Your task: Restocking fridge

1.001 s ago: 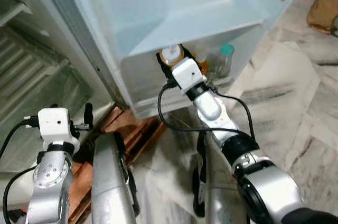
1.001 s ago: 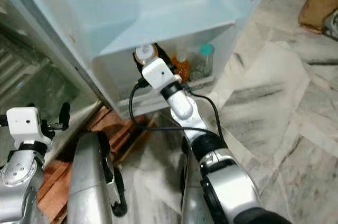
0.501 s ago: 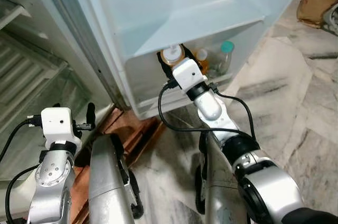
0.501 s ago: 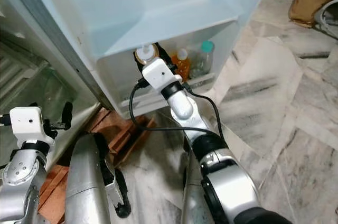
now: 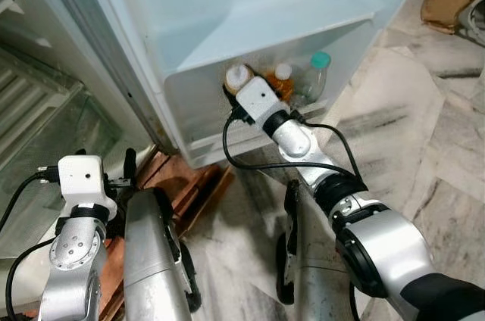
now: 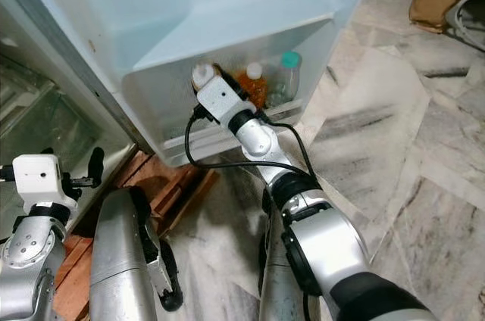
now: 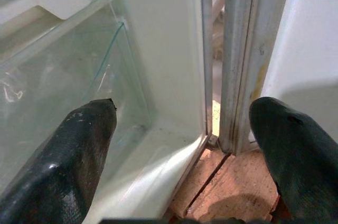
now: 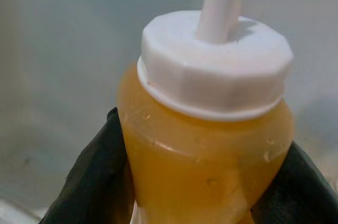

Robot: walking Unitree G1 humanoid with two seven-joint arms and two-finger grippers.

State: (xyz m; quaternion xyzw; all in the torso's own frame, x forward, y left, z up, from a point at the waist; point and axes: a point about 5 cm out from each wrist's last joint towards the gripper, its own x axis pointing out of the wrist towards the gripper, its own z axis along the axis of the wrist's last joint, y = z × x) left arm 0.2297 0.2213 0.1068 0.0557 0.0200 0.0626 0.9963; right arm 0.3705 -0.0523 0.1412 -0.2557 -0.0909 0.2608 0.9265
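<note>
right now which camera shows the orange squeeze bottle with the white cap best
The right wrist view: the orange squeeze bottle with the white cap and nozzle looms large there, gripped by the right hand. In both eye views just its white cap peeks past the wrist inside the fridge door bin.

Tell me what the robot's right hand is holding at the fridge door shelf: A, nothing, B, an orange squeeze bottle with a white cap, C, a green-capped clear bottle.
B: the right hand has its black fingers clamped around the orange squeeze bottle.

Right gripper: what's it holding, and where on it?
Right gripper clamps an orange sauce bottle around its body, just below the white cap.
</note>
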